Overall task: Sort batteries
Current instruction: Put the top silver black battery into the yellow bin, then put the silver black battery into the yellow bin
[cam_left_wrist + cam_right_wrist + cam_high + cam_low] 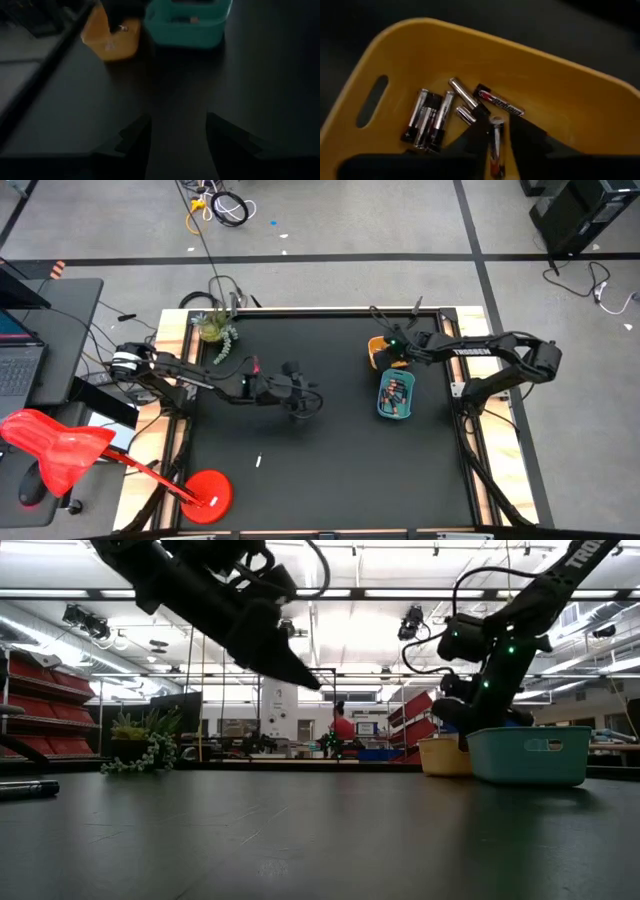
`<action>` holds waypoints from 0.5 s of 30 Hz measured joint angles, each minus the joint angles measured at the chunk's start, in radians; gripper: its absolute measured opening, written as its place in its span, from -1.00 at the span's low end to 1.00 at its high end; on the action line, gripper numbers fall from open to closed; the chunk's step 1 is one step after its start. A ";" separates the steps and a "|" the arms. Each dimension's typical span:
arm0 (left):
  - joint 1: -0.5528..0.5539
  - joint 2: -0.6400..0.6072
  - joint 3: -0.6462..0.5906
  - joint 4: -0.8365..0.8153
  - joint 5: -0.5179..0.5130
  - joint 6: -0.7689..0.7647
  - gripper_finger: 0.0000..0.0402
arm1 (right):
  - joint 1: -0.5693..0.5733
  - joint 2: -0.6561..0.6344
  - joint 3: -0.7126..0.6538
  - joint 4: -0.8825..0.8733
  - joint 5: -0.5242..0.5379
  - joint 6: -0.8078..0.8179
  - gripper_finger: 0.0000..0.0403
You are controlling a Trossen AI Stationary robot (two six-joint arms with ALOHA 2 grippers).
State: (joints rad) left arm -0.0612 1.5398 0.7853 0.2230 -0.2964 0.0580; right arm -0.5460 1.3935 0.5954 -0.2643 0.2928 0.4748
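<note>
Over the black table (330, 470), my right gripper (501, 134) is hanging in the yellow tray (560, 90), fingers parting around a battery (496, 145) above the batteries (431, 119) there; next I should lift clear, while my left gripper (177, 137) is waiting open mid-table.

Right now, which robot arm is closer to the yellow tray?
Right. Its end effector hangs right over the yellow tray; the left end effector sits mid-table, well away from it.
</note>
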 joint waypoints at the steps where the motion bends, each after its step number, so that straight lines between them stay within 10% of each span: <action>1: 0.000 -0.003 0.001 -0.030 0.009 -0.014 -0.07 | 0.002 -0.007 0.002 -0.003 0.000 -0.004 -0.52; 7: -0.013 -0.073 0.049 -0.393 0.108 -0.161 -0.07 | 0.083 -0.138 0.007 0.007 0.073 -0.046 -0.17; 15: -0.084 -0.096 0.118 -0.795 0.275 -0.484 -0.07 | 0.466 -0.254 -0.091 0.378 0.612 -0.146 -0.26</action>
State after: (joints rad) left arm -0.1448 1.4442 0.9030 -0.5723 -0.0218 -0.4261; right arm -0.0802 1.1397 0.5044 0.1134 0.9047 0.3293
